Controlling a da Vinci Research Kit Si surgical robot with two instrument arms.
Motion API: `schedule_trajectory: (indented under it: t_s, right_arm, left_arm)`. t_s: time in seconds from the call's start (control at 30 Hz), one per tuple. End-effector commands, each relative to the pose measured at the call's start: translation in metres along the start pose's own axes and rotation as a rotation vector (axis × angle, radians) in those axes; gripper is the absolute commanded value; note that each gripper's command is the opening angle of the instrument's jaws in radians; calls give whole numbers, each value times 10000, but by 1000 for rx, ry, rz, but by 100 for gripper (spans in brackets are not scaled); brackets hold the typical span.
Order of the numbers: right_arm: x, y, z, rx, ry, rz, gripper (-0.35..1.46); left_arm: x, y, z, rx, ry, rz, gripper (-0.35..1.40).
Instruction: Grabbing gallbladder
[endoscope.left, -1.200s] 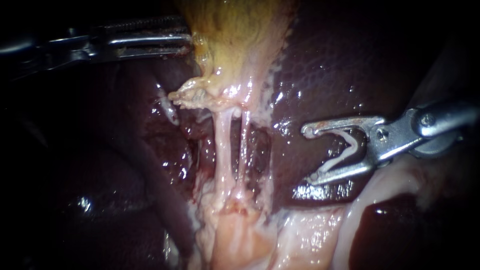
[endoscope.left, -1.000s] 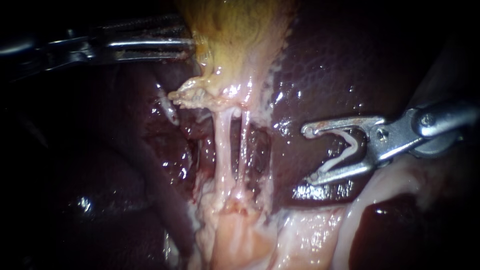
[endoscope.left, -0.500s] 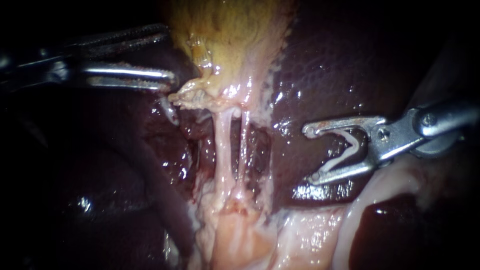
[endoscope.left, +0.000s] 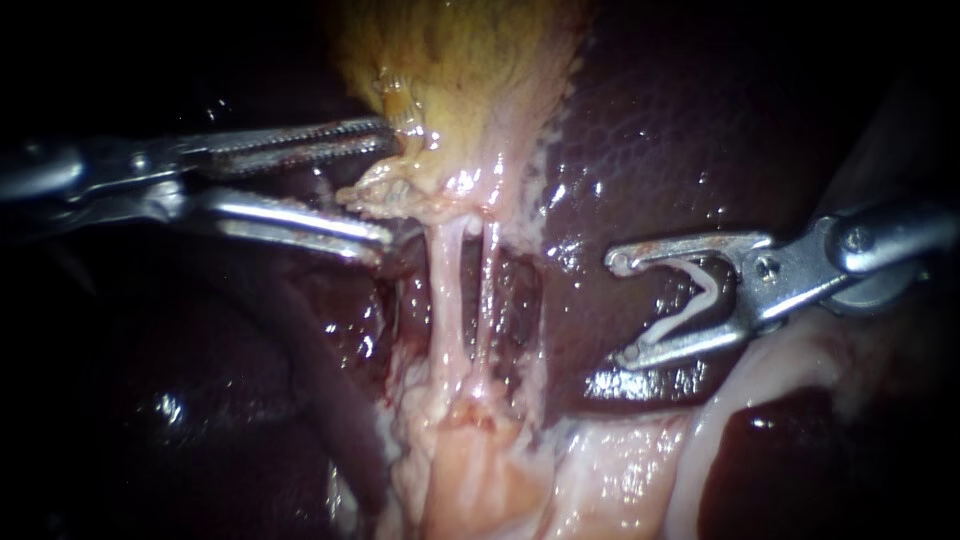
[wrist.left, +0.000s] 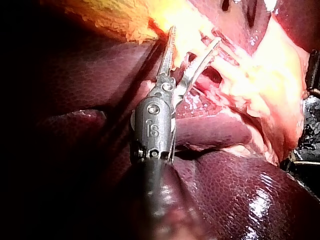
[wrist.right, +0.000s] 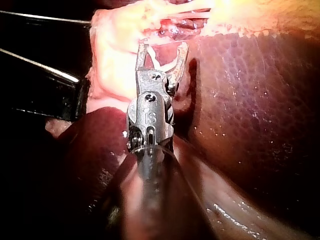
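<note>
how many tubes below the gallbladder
2. One tube hangs from the gallbladder, nearer the left instrument; the second tube runs beside it, nearer the right instrument's clip. Others may be hidden.

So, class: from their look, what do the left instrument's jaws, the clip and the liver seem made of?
Jaws of the left instrument: bare metal, bright glints, toothed inner faces. The clip held in the right instrument: matte white, probably plastic. The liver: soft wet tissue, dark maroon, glossy highlights.

Silvery left instrument (endoscope.left: 385, 185) and right instrument (endoscope.left: 620, 308) show screws
</note>
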Motion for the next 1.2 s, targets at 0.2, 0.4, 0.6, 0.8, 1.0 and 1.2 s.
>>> schedule_trajectory:
  t_s: [0.2, 0.4, 0.6, 0.8, 1.0, 1.2]
  right_arm:
    - [0, 0, -1, 1, 0, 0, 48]
    - [0, 0, -1, 1, 0, 0, 48]
    - [0, 0, -1, 1, 0, 0, 48]
    - [0, -1, -1, 1, 0, 0, 48]
    - [-1, -1, -1, 1, 0, 0, 48]
    - [-1, -1, -1, 1, 0, 0, 48]
  left_arm:
    - [-11, -10, 12, 9, -16, 4, 46]
    - [-13, -16, 15, 40, -44, 4, 0]
    - [-17, -23, 14, 62, -77, 5, -35]
    - [-19, -22, 8, 53, -133, 5, -35]
    - [-14, -18, 4, 50, -156, -10, -35]
    - [-4, -11, -2, 52, -160, -19, -35]
